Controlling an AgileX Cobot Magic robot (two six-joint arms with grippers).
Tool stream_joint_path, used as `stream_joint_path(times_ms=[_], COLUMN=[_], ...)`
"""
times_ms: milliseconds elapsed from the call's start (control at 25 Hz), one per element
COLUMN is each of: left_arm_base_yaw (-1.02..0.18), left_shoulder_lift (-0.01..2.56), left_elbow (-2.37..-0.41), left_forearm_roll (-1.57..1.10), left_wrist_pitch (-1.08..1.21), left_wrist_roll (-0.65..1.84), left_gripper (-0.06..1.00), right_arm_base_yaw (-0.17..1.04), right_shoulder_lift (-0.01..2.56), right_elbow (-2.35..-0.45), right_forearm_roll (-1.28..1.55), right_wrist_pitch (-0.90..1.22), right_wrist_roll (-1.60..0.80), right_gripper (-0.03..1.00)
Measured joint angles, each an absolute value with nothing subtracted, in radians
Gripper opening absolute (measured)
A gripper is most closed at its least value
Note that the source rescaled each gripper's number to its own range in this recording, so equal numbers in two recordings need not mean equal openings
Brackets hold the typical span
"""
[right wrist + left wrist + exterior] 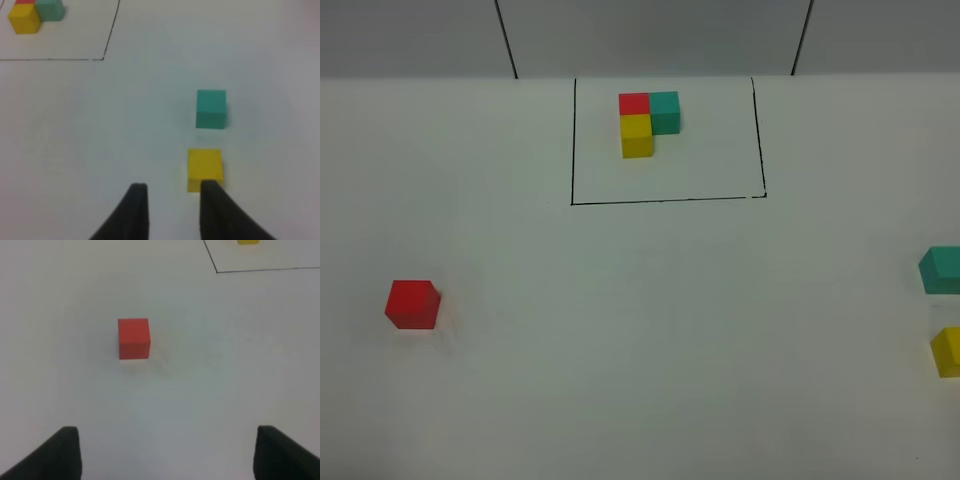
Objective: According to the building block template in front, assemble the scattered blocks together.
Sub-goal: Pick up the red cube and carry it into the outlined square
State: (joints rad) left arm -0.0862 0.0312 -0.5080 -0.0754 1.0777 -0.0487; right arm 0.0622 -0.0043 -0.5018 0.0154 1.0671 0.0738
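The building block template (647, 120) is an L of red, teal and yellow cubes inside a black drawn rectangle at the far middle; it also shows in the right wrist view (31, 15). A loose red cube (413, 303) sits at the left. My left gripper (167, 455) is wide open and empty, a short way back from that red cube (134, 338). A loose teal cube (941, 270) and a loose yellow cube (947, 351) sit at the right edge. My right gripper (172, 189) is narrowly open and empty; one fingertip (212, 192) is right next to the yellow cube (205, 167), with the teal cube (211, 108) beyond it.
The white tabletop (650, 330) stretches between the loose cubes. The black frame line (665, 200) marks the template's near edge; its corner shows in the left wrist view (216, 271). Neither arm shows in the exterior high view.
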Motion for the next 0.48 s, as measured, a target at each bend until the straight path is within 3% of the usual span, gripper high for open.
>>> stream_joint_path(times_ms=[160, 480], left_arm_base_yaw=[-0.086, -0.086], left_shoulder_lift=[0.208, 0.876], left_elbow=[-0.534, -0.694], left_forearm_roll=[-0.071, -0.055], left_wrist_pitch=[1.023, 0.913], left_wrist_roll=[-0.15, -0.085], left_gripper=[0.62, 0.62], right_arm_base_yaw=[0.062, 0.062], right_shoulder_lift=[-0.004, -0.004], right_elbow=[-0.502, -0.502], right_forearm_roll=[0.015, 0.015], right_wrist_pitch=[1.067, 1.067], right_wrist_roll=[0.074, 0.073], right_gripper=[0.0, 0.0])
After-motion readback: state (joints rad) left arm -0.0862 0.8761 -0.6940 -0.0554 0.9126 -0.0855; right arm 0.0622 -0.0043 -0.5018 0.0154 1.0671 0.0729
